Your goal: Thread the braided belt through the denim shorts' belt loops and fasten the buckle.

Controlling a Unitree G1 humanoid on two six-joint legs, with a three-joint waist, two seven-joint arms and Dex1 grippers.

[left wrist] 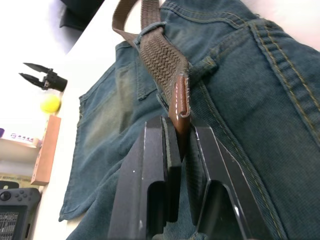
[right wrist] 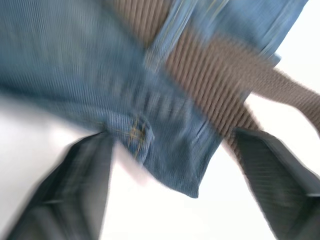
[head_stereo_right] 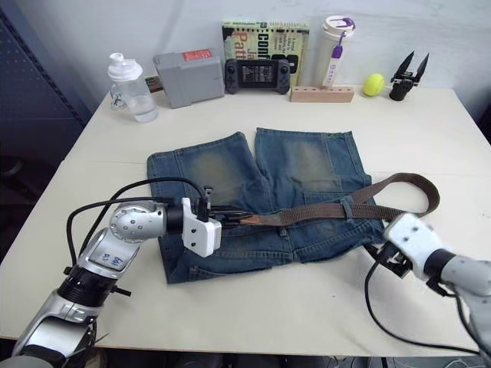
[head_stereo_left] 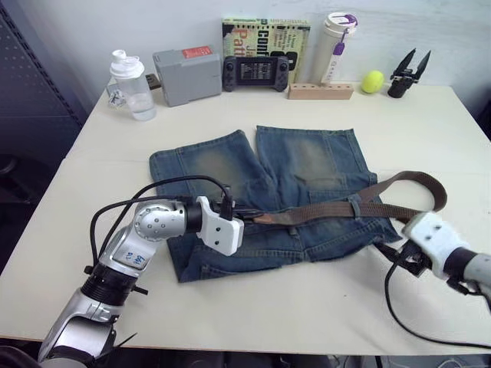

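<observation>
Two left gripper (left wrist: 181, 145) fingers pinch the braided belt (head_stereo_left: 322, 210) tip on the denim shorts (head_stereo_left: 230, 165); right gripper (right wrist: 175, 165) fingers spread

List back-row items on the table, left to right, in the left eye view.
water bottle → grey box → game controller → wooden block → yellow ball → black clip tool
</observation>
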